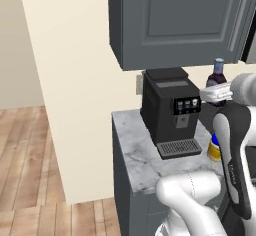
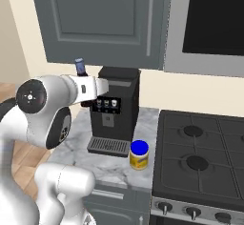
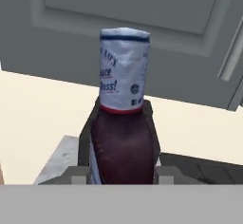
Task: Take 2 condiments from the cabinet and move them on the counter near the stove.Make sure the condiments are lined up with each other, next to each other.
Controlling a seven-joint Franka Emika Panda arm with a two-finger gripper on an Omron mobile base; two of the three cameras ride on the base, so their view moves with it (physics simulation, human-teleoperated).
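My gripper [image 3: 122, 171] is clamped on the dark brown bottle [image 3: 122, 137], its fingers pressed against the bottle's lower body on both sides; in the hand view the bottle stands straight up in front of me, with a white printed sleeve around its narrow neck and a thin red band where the sleeve meets the brown body. I hold it in the air above the narrow marble counter [image 1: 135, 155], up beside the top of the black coffee machine [image 1: 167, 112]. In the left base view the bottle's cap and shoulders [image 1: 218, 75] show just above my hand, to the right of the machine; in the right base view the bottle [image 2: 81, 69] pokes up on the left of the machine [image 2: 114, 109], just under the bottom edge of the dark grey cabinet [image 2: 100, 19]. The cabinet door is shut, its long silver bar handle [image 2: 150, 21] upright on the right side. The yellow jar with the blue lid [image 2: 139, 154] stands upright on the counter, in front of the coffee machine's drip tray and off its right corner, close to the edge of the black stove [image 2: 200, 157]. In the left base view my forearm hides most of that jar [image 1: 214, 149]. The jar and the bottle are well apart, one resting on the marble and the other held high.
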